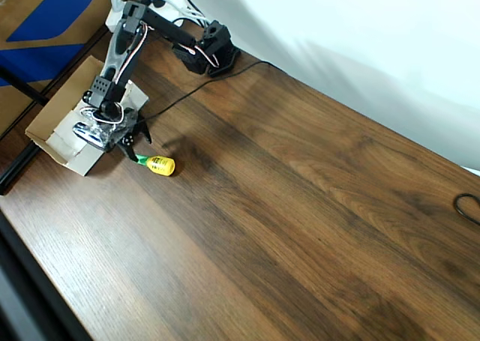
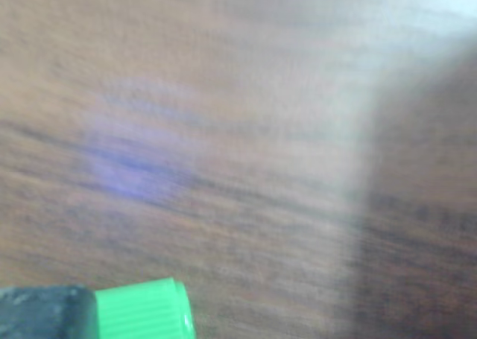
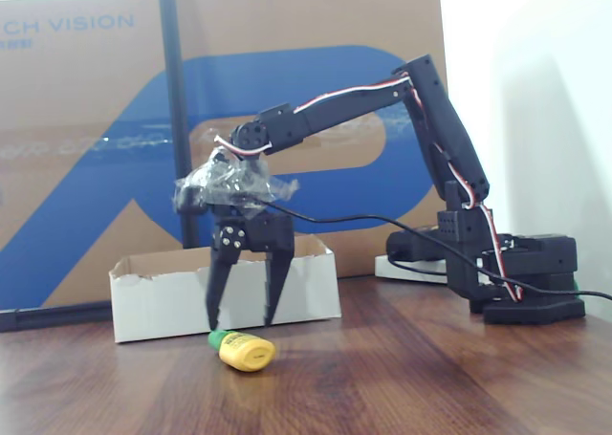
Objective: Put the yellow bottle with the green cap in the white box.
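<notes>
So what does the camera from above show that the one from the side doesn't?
Only the overhead view shows the shallow cardboard box from above and how far the wooden table stretches. Only the fixed view shows the black two-finger gripper from the side, its tips just above the bottle, and the box's white front wall. Both show the small yellow plastic bottle with the green cap lying on its side outside the box.

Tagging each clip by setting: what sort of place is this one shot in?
Likely an indoor robotics workbench or lab corner: a small arm's gripper over a wood-grain table, a printed cardboard sheet propped behind, and staged props, a yellow bottle and white box.
</notes>
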Available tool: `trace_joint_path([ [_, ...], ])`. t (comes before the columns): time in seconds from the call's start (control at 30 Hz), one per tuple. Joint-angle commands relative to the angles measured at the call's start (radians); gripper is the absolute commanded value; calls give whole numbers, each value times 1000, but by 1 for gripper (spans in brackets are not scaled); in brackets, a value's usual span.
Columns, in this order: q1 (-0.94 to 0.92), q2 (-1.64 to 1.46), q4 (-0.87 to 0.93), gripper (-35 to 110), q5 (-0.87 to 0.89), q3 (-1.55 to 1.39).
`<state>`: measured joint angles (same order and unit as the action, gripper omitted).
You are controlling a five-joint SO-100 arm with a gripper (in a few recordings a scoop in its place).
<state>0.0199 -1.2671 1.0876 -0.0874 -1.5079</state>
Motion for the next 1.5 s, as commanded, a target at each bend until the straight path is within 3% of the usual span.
trace_joint_path([
  [0.0,18,-28,6,24,-21,34],
  [0.77,41,8,-5,24,-6,0],
  [1.07,37,-5,-5,0,-21,-15],
  [1.47,8,-66,5,0,-11,-20],
])
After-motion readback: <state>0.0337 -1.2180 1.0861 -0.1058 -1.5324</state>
